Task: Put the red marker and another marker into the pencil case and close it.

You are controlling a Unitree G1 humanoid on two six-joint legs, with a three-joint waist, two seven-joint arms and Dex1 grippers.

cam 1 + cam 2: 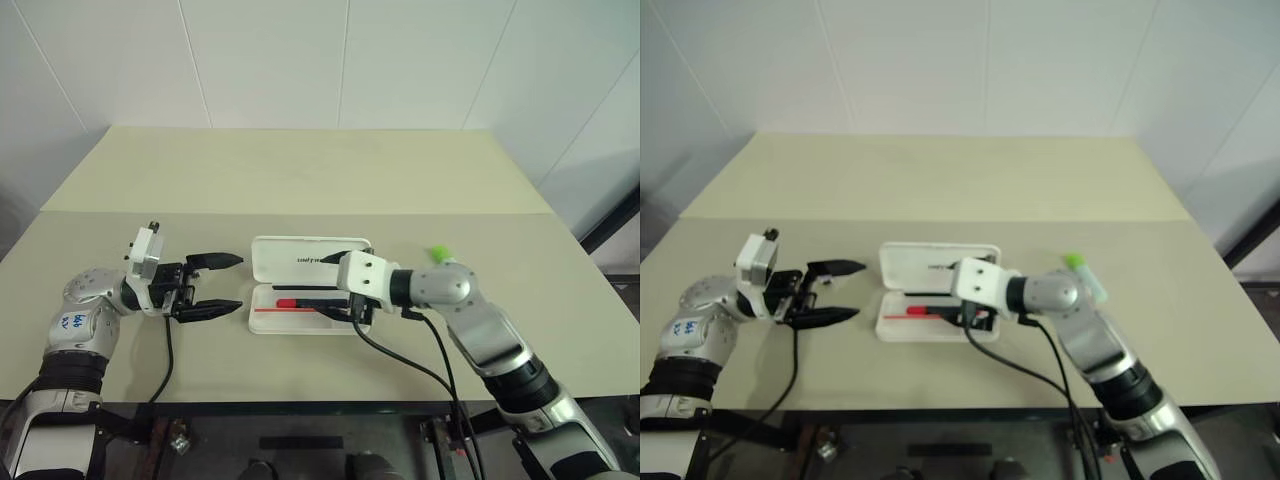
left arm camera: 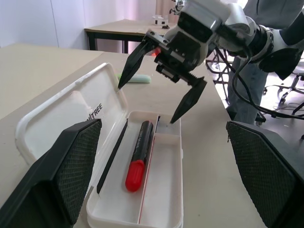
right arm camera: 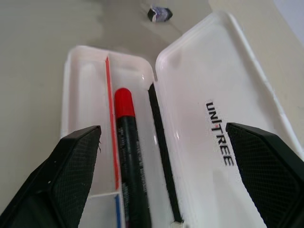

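The case (image 1: pixel 300 262) lies open at the centre of the head view, on a pale table (image 1: pixel 300 180). It is white hard plastic with rounded corners. Its lid is laid back flat toward the far side, with dark logo lettering on its inner face; its tray sits nearer the lower edge of the frame.

The red marker (image 2: pixel 137 156) lies lengthwise in the tray: a slim black barrel with a red cap. In the head view the cap points toward the left of the frame. Beside it in the tray run a thin red-and-blue stick (image 3: pixel 112 142) and a thin black stick (image 2: pixel 112 154) next to the hinge.

The green marker (image 1: pixel 441 255) shows at centre right of the head view, just behind the right arm: a bright green cap on a pale body, lying on the table apart from the case.

The right gripper (image 2: pixel 164 78) hangs over the right end of the case, its fingers spread wide with nothing between them. The left gripper (image 1: pixel 215 285) sits at centre left, level and pointing at the case's left end, near but not touching, fingers wide apart and empty.
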